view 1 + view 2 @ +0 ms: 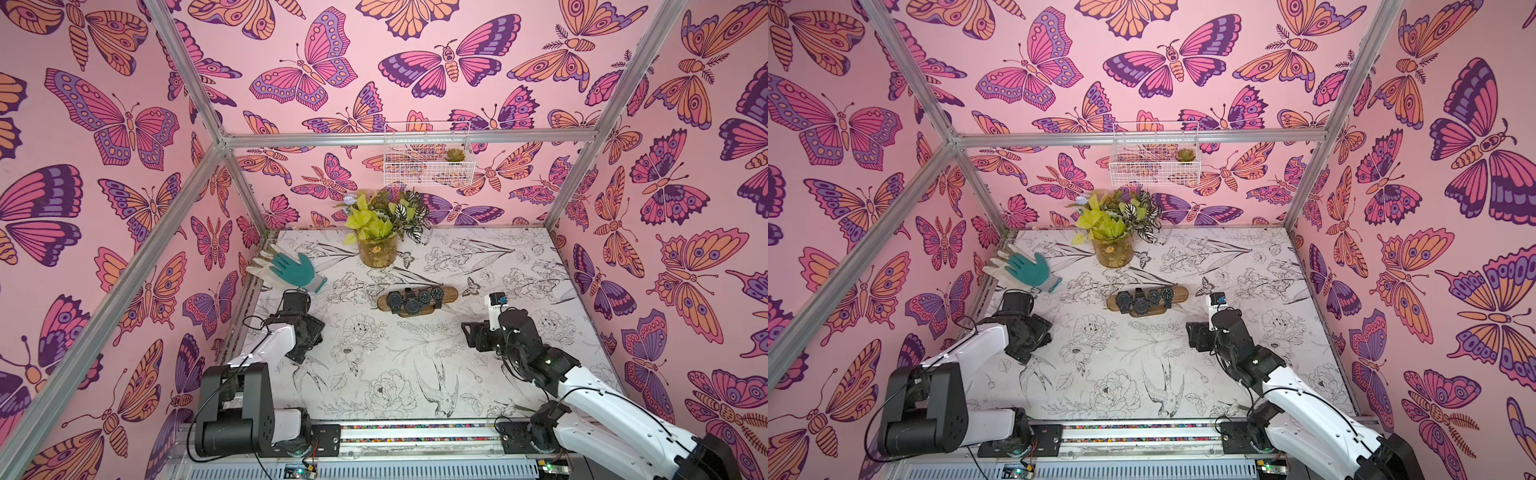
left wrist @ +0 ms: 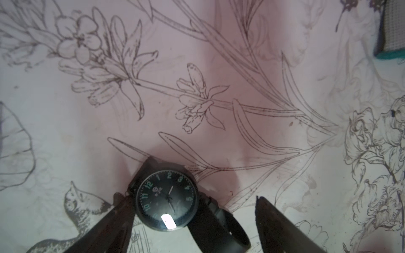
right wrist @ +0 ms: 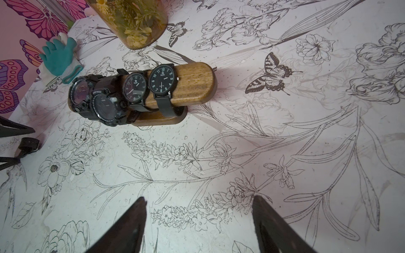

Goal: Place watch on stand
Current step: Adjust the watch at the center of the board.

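Observation:
A black watch [image 2: 167,199] with green numerals lies face up on the flower-print table, its strap [image 2: 221,227] looped beside it. My left gripper [image 2: 190,197] is open around it. One finger [image 2: 118,216] is against the case, and the other finger [image 2: 269,221] stands clear of the strap. In both top views the left gripper [image 1: 302,356] points down and hides the watch. The wooden stand [image 1: 451,294] [image 3: 192,83] sits mid-table with several black watches on its bar. My right gripper [image 3: 199,200] [image 1: 467,330] hovers open over bare table in front of the stand.
A teal and white glove [image 1: 299,270] lies at the back left, its cuff [image 2: 392,32] near the left gripper. A glass pot of plants [image 1: 377,249] stands behind the stand. A white wire basket [image 1: 428,153] hangs on the back wall.

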